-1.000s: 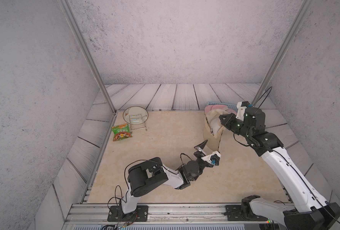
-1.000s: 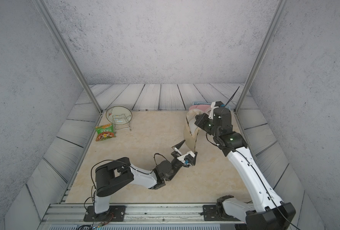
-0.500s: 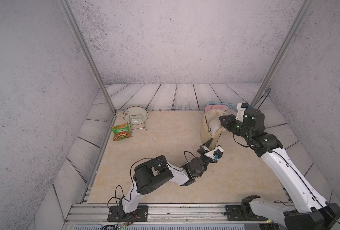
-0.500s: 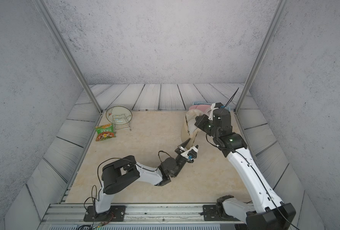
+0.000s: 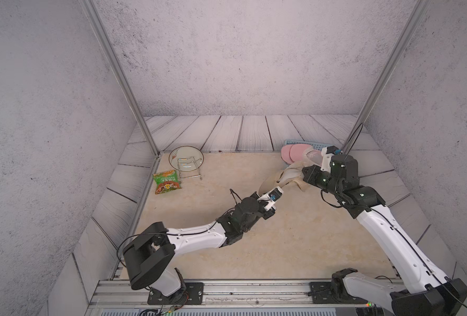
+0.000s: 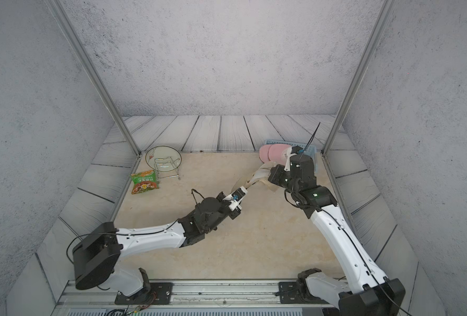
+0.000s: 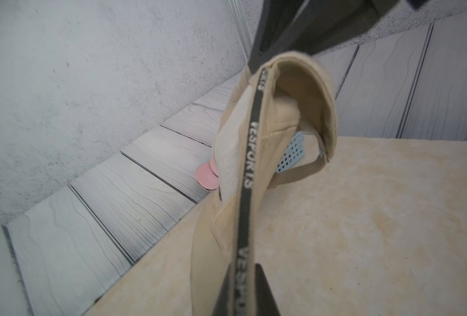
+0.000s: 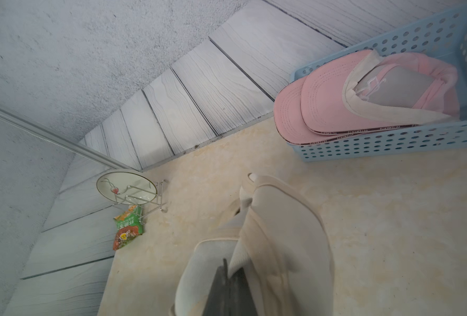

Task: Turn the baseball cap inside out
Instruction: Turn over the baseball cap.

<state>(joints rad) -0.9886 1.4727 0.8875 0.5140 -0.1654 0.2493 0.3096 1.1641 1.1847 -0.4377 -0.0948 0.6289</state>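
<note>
The beige baseball cap (image 5: 287,175) (image 6: 259,175) hangs stretched between my two grippers above the back right of the table. My left gripper (image 5: 279,188) (image 6: 246,187) is shut on its brim edge; in the left wrist view the jaws (image 7: 244,276) pinch the black lettered band of the cap (image 7: 254,153). From the right, my right gripper (image 5: 303,175) (image 6: 271,175) holds the crown. The right wrist view shows those jaws (image 8: 231,269) pinched on pale lining fabric of the cap (image 8: 281,232), whose crown sags below.
A blue perforated basket (image 5: 308,143) (image 8: 390,142) holding pink caps (image 5: 291,153) (image 8: 322,109) stands just behind the held cap. At the back left are a plate on a wire rack (image 5: 185,158) and a green snack packet (image 5: 166,182).
My left gripper reached forward to the cap and closed on its brim edge. The right gripper shifted slightly, still holding the cap.
</note>
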